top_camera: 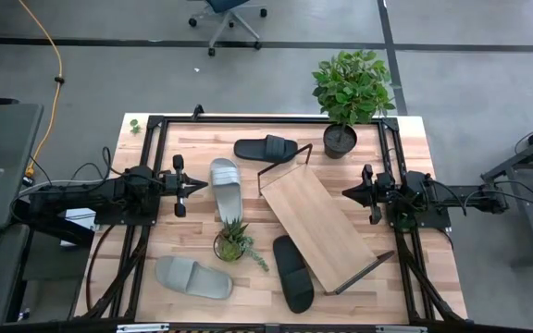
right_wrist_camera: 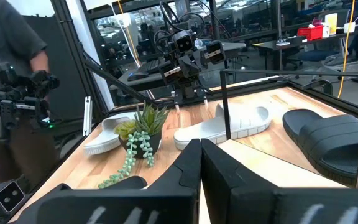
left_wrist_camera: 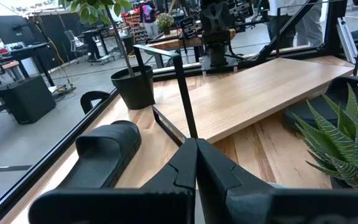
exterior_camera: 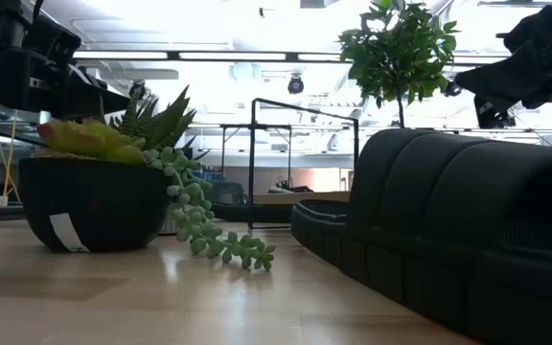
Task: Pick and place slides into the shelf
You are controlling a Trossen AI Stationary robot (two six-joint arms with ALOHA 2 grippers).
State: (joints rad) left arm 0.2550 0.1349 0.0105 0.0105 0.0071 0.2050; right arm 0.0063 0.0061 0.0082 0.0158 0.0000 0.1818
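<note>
I see nothing picked yet. All four slides lie on the bench [top_camera: 415, 148] around the bare shelf [top_camera: 317, 217]: a grey one [top_camera: 225, 183] just in front of my left fingers [top_camera: 195, 185], another grey [top_camera: 192, 277] and a black [top_camera: 293, 273] near the front edge, one black [top_camera: 266, 148] at the back. The left fingers and the right fingers [top_camera: 352, 193] are closed on nothing. Next I must open the left ones and go down over the near grey slide.

A tall leafy potted plant [top_camera: 348, 92] stands at the surface's [top_camera: 415, 166] far edge; a small potted succulent [top_camera: 233, 242] sits near the middle.
</note>
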